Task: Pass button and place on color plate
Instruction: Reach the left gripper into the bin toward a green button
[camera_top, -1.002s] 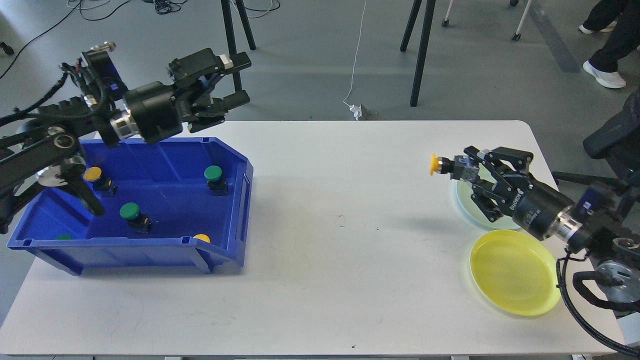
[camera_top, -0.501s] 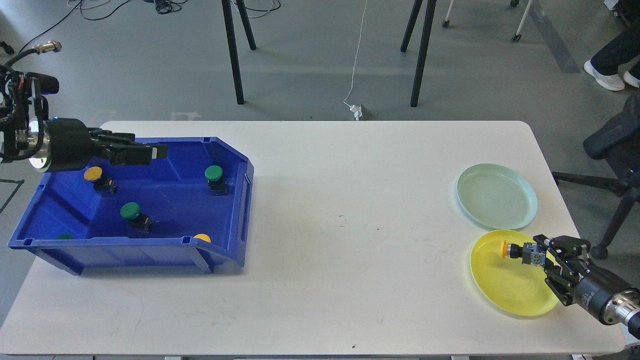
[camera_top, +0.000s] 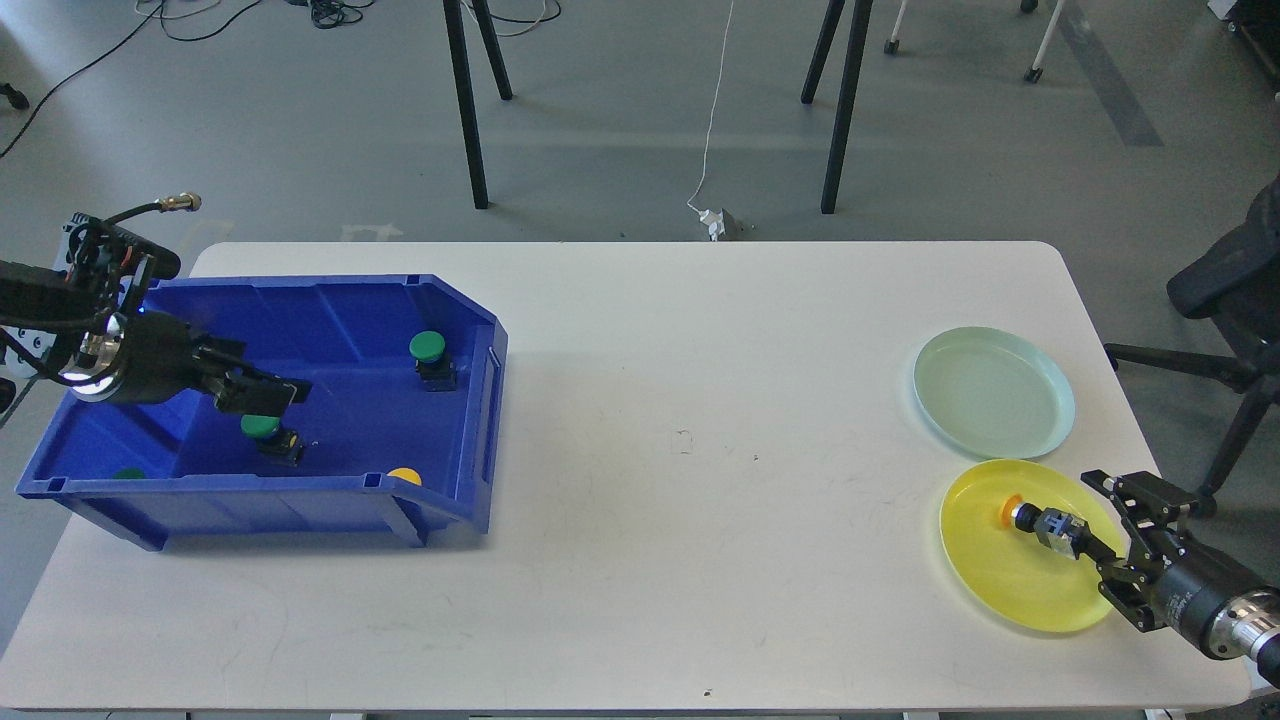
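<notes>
A yellow-capped button (camera_top: 1040, 523) lies tilted on the yellow plate (camera_top: 1000, 580) at the table's right front. My right gripper (camera_top: 1093, 535) is just to the right of the button, low over the plate, and its jaws look open. The pale green plate (camera_top: 990, 395) behind it is empty. My left gripper (camera_top: 272, 393) is inside the blue bin (camera_top: 480, 400), just above a green button (camera_top: 262, 428), with its fingers apart and nothing in it. Other buttons in the bin are a green one (camera_top: 427, 346), a yellow one (camera_top: 404, 475) and a green one (camera_top: 127, 473) at the front wall.
The bin stands at the table's left. Chair and tripod legs stand on the floor behind the table. A black office chair (camera_top: 1230, 290) is beyond the right edge.
My right gripper lowered the yellow button from above the green plate onto the yellow plate and opened. My left gripper swung from above the bin's back down into it, over a green button.
</notes>
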